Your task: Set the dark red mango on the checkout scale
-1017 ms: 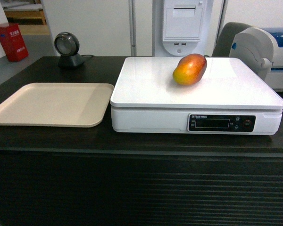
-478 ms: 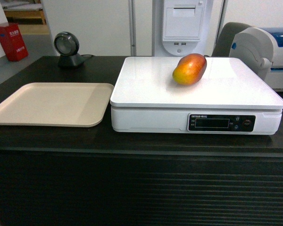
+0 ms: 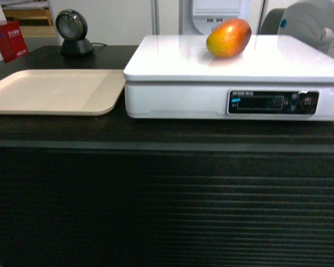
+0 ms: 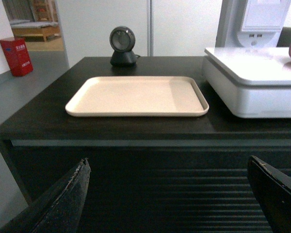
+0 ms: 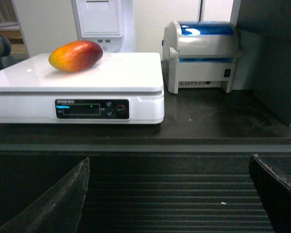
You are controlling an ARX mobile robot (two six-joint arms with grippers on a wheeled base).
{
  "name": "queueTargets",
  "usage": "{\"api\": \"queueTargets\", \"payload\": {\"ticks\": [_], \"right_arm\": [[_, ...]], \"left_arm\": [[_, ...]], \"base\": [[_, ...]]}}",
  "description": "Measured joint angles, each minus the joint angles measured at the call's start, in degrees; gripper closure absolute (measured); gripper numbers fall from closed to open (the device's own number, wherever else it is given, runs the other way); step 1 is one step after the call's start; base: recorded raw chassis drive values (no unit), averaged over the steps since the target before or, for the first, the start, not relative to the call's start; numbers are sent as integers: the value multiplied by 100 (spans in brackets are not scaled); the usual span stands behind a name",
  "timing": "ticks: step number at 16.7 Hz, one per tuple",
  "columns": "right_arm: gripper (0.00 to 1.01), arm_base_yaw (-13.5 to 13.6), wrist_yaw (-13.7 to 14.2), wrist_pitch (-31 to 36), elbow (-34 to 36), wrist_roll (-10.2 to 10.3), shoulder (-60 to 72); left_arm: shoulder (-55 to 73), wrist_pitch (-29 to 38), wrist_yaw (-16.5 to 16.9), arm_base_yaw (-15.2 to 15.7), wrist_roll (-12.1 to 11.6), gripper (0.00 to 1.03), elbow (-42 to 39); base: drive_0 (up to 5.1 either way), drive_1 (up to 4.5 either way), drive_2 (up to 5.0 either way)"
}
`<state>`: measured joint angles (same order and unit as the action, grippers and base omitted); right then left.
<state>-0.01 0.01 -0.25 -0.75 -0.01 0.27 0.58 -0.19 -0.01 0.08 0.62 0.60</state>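
The dark red mango (image 3: pixel 229 38) lies on its side on the flat white top of the scale (image 3: pixel 183 61), toward the back, red end up and orange-yellow end toward the left. In the right wrist view the mango (image 5: pixel 76 55) rests on the scale (image 5: pixel 131 73) above its black display strip. The scale stands on the dark checkout (image 3: pixel 156 133) counter with a slatted front. My left gripper (image 4: pixel 167 167) is open and empty, low in front of the slats. The right gripper (image 5: pixel 169 167) is open too, holding nothing. Neither gripper shows in the head view.
A beige tray (image 3: pixel 50 92) lies left of the scale. A round black scanner (image 3: pixel 70 33) stands behind it. A white and blue label printer (image 5: pixel 201 53) sits right of the scale, with a dark panel (image 5: pixel 276 58) beyond. A red box (image 4: pixel 14 56) stands on the floor at far left.
The head view has dropped lower and come closer to the counter, so the scale and mango sit higher in the frame. The mango has not moved on the scale.
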Motion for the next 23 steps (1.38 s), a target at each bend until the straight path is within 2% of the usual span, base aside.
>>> {"api": "queueTargets", "payload": {"ticks": [23], "right_arm": [[3, 0, -2, -9, 0, -2, 0]], "left_arm": [[0, -17, 0, 0, -2, 5, 0]], "base": [[0, 0, 0]]}}
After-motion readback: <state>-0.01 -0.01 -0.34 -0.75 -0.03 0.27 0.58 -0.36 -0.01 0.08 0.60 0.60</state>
